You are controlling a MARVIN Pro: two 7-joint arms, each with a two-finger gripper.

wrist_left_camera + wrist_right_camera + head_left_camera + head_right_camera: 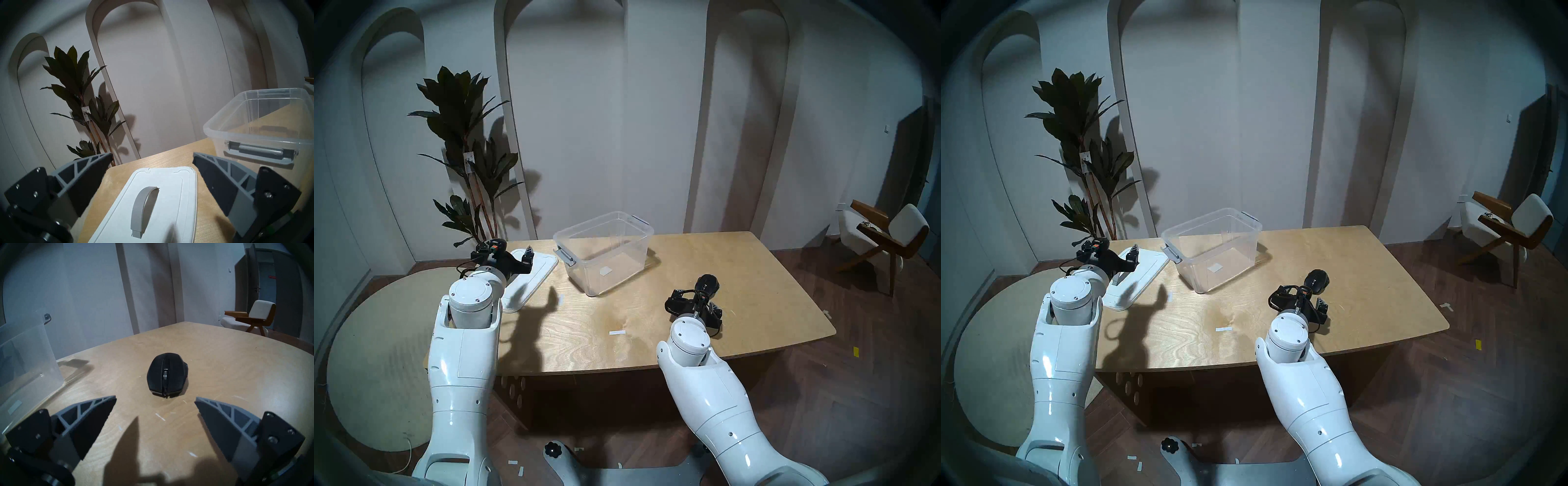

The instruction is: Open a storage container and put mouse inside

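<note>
We are hovering our left claw point(153, 162) spread wide and empty over the white lid point(163, 190), which is lying flat on the counter point(738, 271) just beside the bin point(605, 251), so the bin is standing open with nothing visible inside but a small sticker on its floor. Our right claw point(155, 400) is also gaping wide and holding nothing, sitting low over the counter just short of the mouse point(165, 373), which is resting on the bare wood to the right of the bin, apart from its clear wall. We are judging the opening done and the pickup still ahead. The mouse looks smooth and rounded, so if we are closing on its curved sides too high, it is likely to squirt forward out of the fingers point(95, 414) or skid along the counter; its nose is pointing at us, so a slightly off-centre approach could nudge and spin it before we are gripping. Carrying it leftward, we are risking a knock against the bin's near rim, and the bin looks light enough to slide. Counting: one bin, one lid with one grey handle point(144, 208), two grey latches point(565, 259), one mouse, two claws, one plant point(466, 142), one chair point(884, 234).
</note>
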